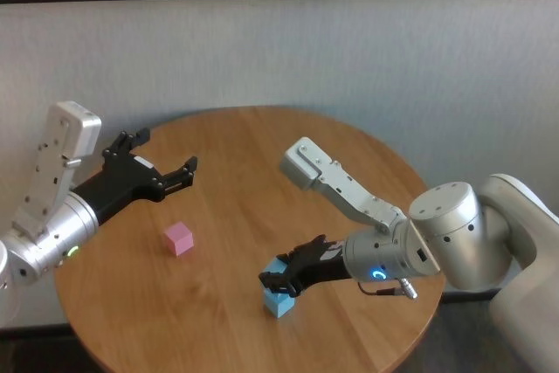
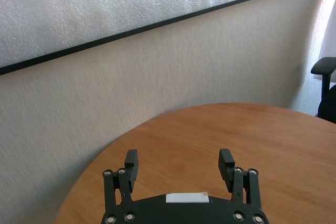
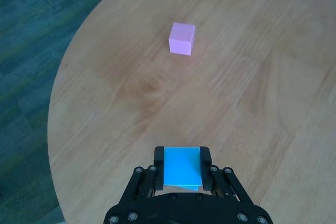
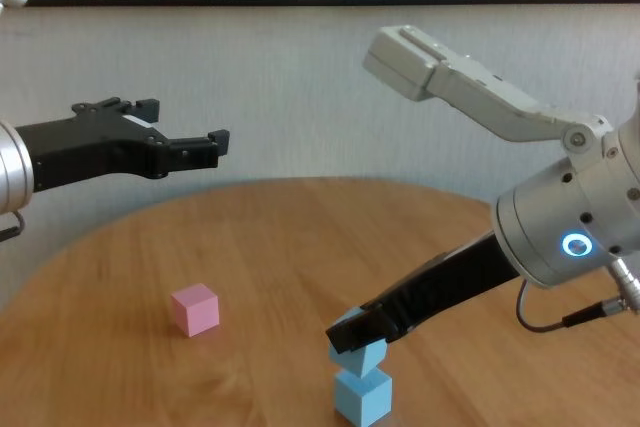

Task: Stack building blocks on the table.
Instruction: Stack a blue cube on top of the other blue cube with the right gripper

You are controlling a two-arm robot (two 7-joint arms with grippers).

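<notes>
the right pincer (image 4: pixel 352 331) is seen low over the near part of the round wooden counter (image 1: pixel 288 141), its fingers pinched on a light blue block (image 3: pixel 182 167). in the chest view this held block (image 4: pixel 357 349) hovers just above a second light blue block (image 4: pixel 361 395), which rests on the counter; the upper block is turned slightly askew to the lower one, and there is a small gap between the two. in the head view the pair is seen near the counter's front edge, the lower block (image 1: pixel 279 303) showing beneath the black fingers of the right pincer (image 1: pixel 278 277).

the pink block (image 1: pixel 179 238) is found alone on the counter, well apart from the blue pair, toward the robot's left. it is also seen in the right wrist view (image 3: pixel 182 38), beyond the held block, and in the chest view (image 4: pixel 194 308).

the left pincer (image 1: pixel 162 168) is held in the air above the left side of the counter, away from all three blocks. its fingers (image 2: pixel 227 163) are spread wide, and nothing is held between them. in the chest view the left pincer (image 4: pixel 185 142) is seen well above the counter surface, roughly level.
</notes>
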